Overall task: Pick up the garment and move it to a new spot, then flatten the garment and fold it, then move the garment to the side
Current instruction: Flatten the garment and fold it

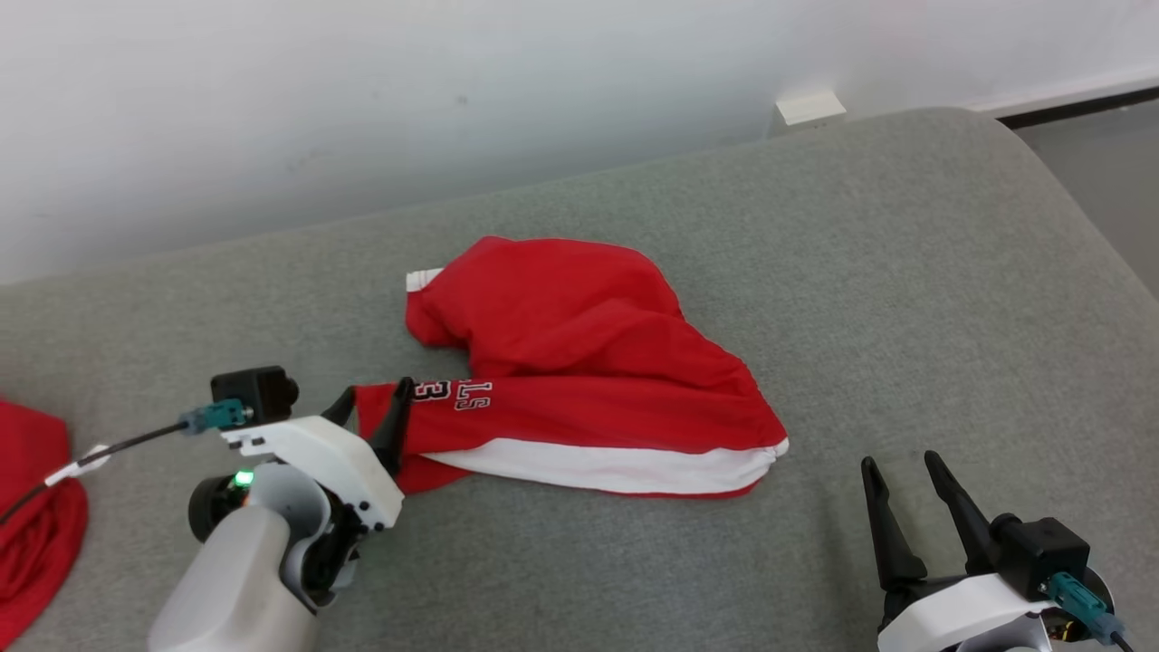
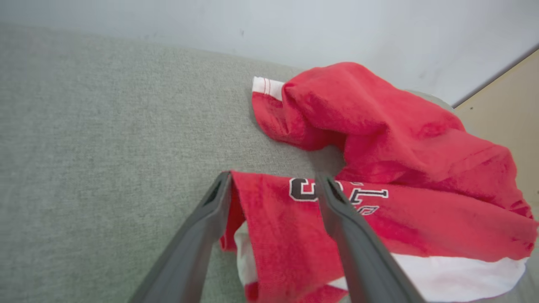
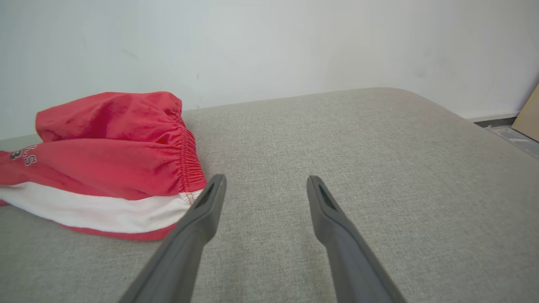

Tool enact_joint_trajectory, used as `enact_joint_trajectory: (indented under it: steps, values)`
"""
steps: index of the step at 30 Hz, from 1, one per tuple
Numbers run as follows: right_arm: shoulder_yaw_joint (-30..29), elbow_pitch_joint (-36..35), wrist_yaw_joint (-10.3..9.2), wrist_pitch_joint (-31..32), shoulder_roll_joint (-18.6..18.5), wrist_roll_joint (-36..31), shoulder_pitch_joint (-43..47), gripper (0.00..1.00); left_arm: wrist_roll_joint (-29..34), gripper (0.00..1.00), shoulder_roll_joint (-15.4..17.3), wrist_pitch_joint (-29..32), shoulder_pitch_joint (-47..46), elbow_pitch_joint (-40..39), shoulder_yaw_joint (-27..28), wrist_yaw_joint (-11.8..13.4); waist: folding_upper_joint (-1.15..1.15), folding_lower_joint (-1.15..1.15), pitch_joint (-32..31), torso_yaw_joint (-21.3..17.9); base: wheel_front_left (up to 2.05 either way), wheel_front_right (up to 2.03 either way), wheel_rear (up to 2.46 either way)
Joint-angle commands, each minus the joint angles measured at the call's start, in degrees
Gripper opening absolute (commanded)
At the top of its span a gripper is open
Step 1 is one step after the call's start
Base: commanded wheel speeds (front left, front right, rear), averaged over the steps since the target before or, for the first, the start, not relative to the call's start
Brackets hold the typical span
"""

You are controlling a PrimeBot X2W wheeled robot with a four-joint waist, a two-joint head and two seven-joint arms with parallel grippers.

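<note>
The left gripper (image 2: 273, 183) has its 2 fingers spread wide over the left end of the red shorts (image 1: 579, 362). Cloth lies between them, not pinched. The shorts sit crumpled in the middle of the grey cushion (image 1: 905, 272), with the white side stripe toward the robot. The right gripper (image 3: 266, 181) is just as wide and empty, over bare cushion just beside the elastic waistband. Another red cloth (image 1: 32, 507) lies far left.

The garment (image 1: 579, 362) lies on the cushion (image 1: 905, 272), left gripper (image 2: 273, 179) astride its left end, right gripper (image 1: 901, 462) apart, rightward.
</note>
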Motion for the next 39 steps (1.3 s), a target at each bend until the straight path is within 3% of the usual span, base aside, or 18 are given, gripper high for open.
enact_joint_trajectory:
  steps: [1, 6, 11, 19, 26, 39]
  values:
    - [0.0, -0.04, -0.13, 0.05, -0.45, 0.35, 0.53, 1.0, -0.35, 1.0, 0.27, -0.99, 0.42, 0.17, 0.02, -0.24, 0.0, 0.0, -0.77, 0.81, 0.0, 0.0, 0.0]
    - [0.1, -0.14, -0.13, 0.06, -1.1, 0.18, 1.11, 1.0, 0.74, 1.0, -0.09, -6.09, 2.54, -2.47, -1.51, -1.13, 0.0, 0.0, -2.8, 3.51, 0.0, 0.0, 0.0]
    - [-0.46, -1.57, -0.13, 0.06, -1.55, 0.22, 2.15, 1.0, 2.95, 1.0, 1.53, -12.47, 6.89, -7.7, -3.27, -1.42, 0.0, 0.0, -4.34, 6.43, 0.0, 0.0, 0.0]
    - [-3.76, -5.69, -0.13, 0.06, -2.12, -1.4, 5.84, 1.0, 6.3, 1.0, 2.86, -16.33, 16.86, -17.76, -1.89, 1.57, 0.0, 0.0, -6.21, 9.88, 0.0, 0.0, 0.0]
    - [-5.02, -7.51, -0.13, 0.06, -1.43, -2.42, 7.7, 1.0, 7.98, 1.0, 0.98, -16.41, 24.05, -23.6, 0.2, 3.07, 0.0, 0.0, -6.83, 10.51, 0.0, 0.0, 0.0]
    - [-3.07, -7.0, -0.13, 0.06, -1.13, -1.98, 5.84, 1.0, 12.18, 1.0, 1.2, -13.7, 18.15, -15.91, -5.06, 0.97, 0.0, 0.0, -5.69, 7.9, 0.0, 0.0, 0.0]
